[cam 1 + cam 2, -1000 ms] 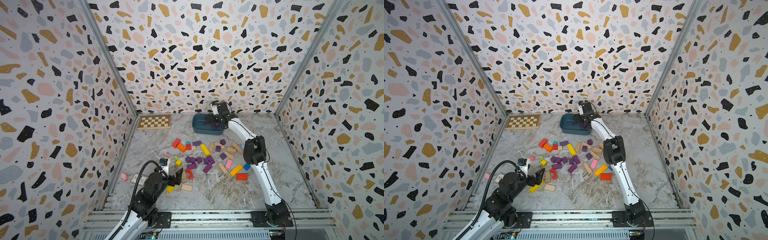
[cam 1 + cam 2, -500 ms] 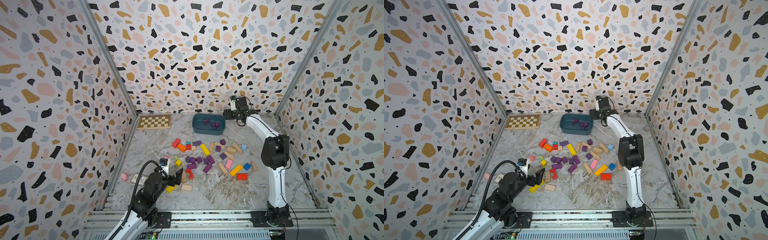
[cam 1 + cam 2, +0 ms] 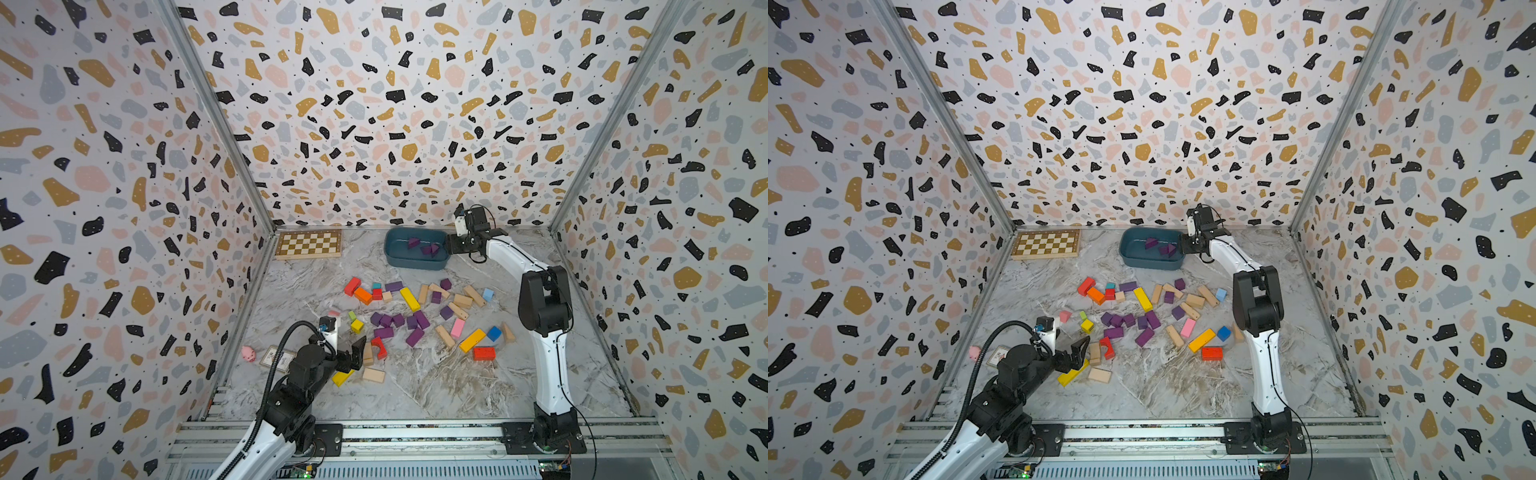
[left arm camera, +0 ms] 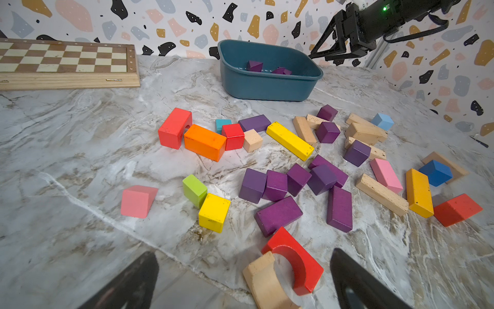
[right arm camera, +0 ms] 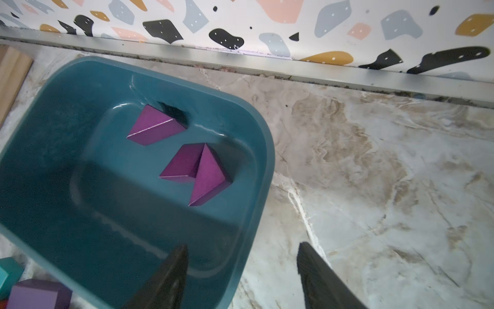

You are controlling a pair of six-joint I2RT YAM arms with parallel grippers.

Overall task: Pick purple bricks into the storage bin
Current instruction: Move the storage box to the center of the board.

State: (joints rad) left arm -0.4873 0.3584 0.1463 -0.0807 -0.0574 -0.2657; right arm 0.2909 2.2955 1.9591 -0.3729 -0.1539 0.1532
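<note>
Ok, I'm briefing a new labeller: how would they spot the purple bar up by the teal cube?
Start at the bin. In the block row nearest it, the purple bar lies flat between the teal cube and the yellow bar. The row's other purple bricks are cubes.

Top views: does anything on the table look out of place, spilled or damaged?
Nothing is spilled or damaged: the storage bin stands upright with three purple bricks inside. The only strays are a small pink toy and a card lying by the left wall, apart from the block pile.
</note>
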